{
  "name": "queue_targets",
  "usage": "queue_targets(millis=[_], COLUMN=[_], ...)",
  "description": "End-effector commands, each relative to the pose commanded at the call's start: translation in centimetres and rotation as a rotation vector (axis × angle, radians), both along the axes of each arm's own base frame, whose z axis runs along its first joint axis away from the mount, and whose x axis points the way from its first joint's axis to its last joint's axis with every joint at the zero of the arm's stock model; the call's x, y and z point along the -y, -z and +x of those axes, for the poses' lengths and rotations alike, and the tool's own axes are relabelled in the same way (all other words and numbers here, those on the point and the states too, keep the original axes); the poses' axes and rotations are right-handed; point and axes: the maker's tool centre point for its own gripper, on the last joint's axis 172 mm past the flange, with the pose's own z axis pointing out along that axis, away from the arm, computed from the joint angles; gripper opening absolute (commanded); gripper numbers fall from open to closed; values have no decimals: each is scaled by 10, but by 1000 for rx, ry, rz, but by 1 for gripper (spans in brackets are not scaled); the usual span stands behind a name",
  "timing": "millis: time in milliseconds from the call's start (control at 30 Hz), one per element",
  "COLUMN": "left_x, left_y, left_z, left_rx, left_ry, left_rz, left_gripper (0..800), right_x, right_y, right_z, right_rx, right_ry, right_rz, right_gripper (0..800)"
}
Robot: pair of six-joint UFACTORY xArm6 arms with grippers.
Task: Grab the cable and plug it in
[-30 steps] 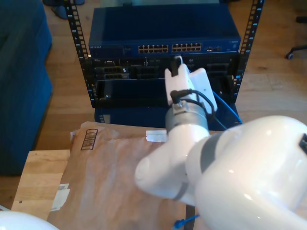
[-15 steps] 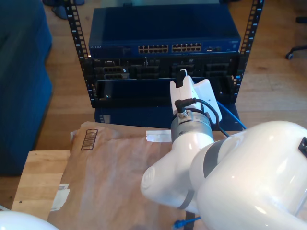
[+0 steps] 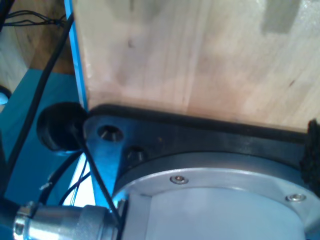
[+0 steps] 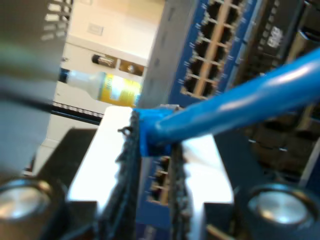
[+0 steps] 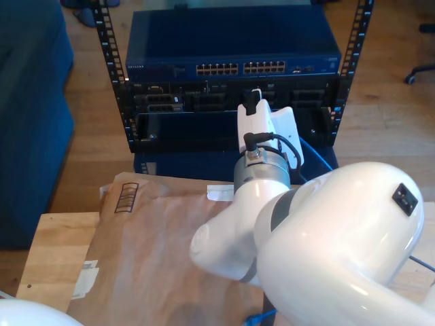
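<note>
My second gripper (image 4: 152, 150) is shut on the cable (image 4: 240, 105), a thin bright-blue cord. The pads pinch it just behind its plug (image 4: 150, 129). The cord slants away from the pads across the picture. Behind it stand the rows of ports (image 4: 210, 60) of a blue network switch. In the exterior view this gripper (image 5: 253, 96) points at the rack just below the switch's port row (image 5: 241, 68), and the cable (image 5: 321, 155) loops down on its right. The first wrist view looks at a wooden board and a metal arm base. A rough black sliver (image 3: 313, 145) may be a pad.
The blue switch (image 5: 231, 37) sits in a black rack with dark units (image 5: 197, 102) beneath it. A brown paper envelope (image 5: 156, 251) covers the wooden table (image 5: 54, 244). A blue sofa (image 5: 27, 122) stands at the exterior view's left. A yellow-labelled bottle (image 4: 112, 87) lies beyond the rack.
The arm holding the cable dropped back from the rack and to the exterior view's right half a second ago. It has since come up toward the rack again. The cable stays gripped.
</note>
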Motion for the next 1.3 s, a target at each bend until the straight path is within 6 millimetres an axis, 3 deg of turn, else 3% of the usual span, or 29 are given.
queue_targets(millis=[233, 400, 567, 700, 800, 967, 1300], left_x=[1, 0, 0, 0, 0, 1, 0], left_y=[0, 0, 0, 0, 0, 0, 0], left_z=[0, 0, 0, 0, 0, 0, 0], left_rx=[0, 0, 0, 0, 0, 0, 0], left_ry=[0, 0, 0, 0, 0, 0, 0], left_rz=[-2, 0, 0, 0, 0, -2, 0], left_gripper=[800, 800, 800, 800, 800, 800, 800], right_x=[32, 39, 75, 85, 74, 77, 71], right_y=[-16, 5, 40, 35, 21, 12, 46], right_z=[6, 8, 27, 45, 58, 68, 84], right_rx=[66, 67, 58, 112, 155, 175, 157], right_ry=[75, 106, 183, 161, 108, 111, 48], right_rz=[34, 4, 73, 108, 145, 160, 210], right_gripper=[0, 0, 0, 0, 0, 0, 0])
